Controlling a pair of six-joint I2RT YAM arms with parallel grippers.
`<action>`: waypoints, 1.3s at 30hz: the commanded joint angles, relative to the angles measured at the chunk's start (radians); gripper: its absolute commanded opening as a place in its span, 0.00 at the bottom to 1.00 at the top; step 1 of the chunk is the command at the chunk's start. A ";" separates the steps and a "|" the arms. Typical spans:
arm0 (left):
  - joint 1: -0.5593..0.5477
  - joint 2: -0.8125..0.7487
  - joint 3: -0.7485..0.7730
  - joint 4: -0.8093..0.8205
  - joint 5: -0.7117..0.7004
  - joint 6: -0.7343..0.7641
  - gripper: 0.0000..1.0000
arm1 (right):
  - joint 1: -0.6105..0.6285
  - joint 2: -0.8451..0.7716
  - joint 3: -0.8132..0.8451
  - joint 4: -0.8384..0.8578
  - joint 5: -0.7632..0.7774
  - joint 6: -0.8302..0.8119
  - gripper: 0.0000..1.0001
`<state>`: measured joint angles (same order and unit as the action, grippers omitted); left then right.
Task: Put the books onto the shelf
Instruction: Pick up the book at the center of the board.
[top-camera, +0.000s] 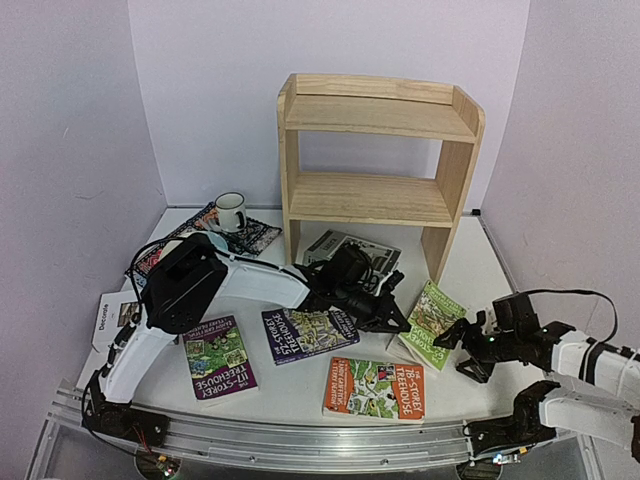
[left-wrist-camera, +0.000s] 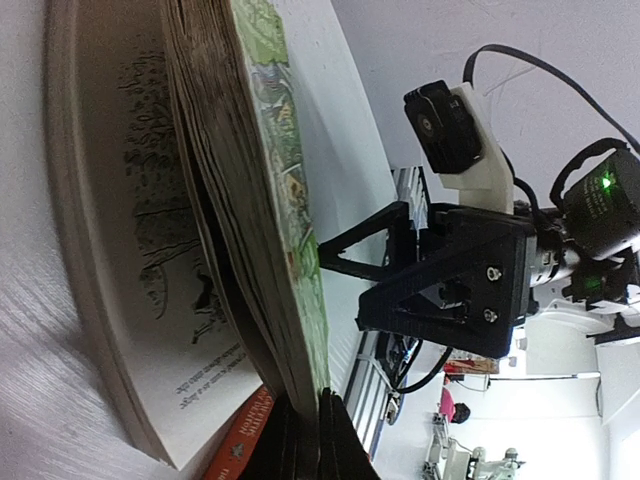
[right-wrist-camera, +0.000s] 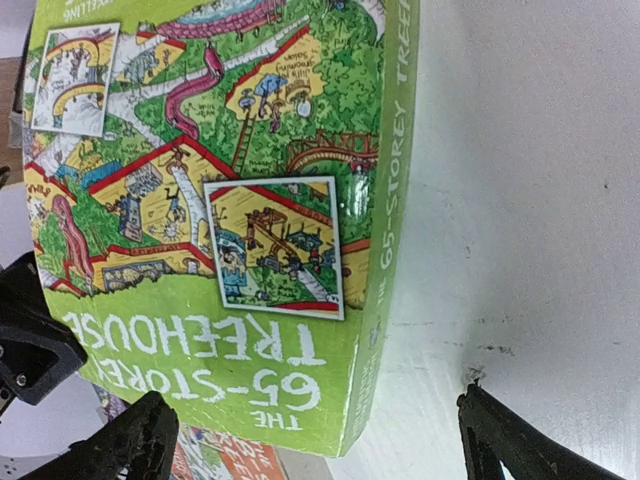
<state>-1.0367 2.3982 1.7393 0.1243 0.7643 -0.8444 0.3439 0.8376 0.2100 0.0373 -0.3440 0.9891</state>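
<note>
Top view: left gripper (top-camera: 398, 318) clenched on edge of green cartoon-cover "65-Storey Treehouse" paperback (top-camera: 432, 322). Right gripper (top-camera: 462, 345) released, just beside it. Pale pine two-tier shelf (top-camera: 375, 160) beyond both.
Left wrist: fingers (left-wrist-camera: 345, 450) pinch cover + pages, paperback splayed open ahead.
Right wrist: jaws wide, paperback ahead btwn them.

White table (top-camera: 480, 270), pine shelf (top-camera: 370, 195) at twelve o'clock, patterned placemat (top-camera: 262, 238) at ten. Resting on it: purple book (top-camera: 218, 357) at eight, dark purple book (top-camera: 300, 335) centre, orange book (top-camera: 375, 388) at six, green book (top-camera: 432, 320) at four.

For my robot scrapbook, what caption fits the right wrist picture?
Open right gripper facing the green Treehouse book, white table beside it.
</note>
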 joint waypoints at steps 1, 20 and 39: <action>0.006 -0.102 0.027 0.084 0.050 -0.065 0.00 | 0.002 -0.081 -0.037 0.015 -0.010 0.118 0.98; 0.057 -0.153 0.021 0.334 0.107 -0.311 0.00 | -0.001 -0.112 -0.121 0.405 -0.030 0.415 0.98; 0.070 -0.179 -0.026 0.412 0.129 -0.364 0.00 | -0.001 0.064 -0.112 0.817 -0.042 0.712 0.95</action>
<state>-0.9739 2.3219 1.7183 0.4102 0.8694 -1.2049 0.3431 0.8769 0.0599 0.7600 -0.3601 1.6349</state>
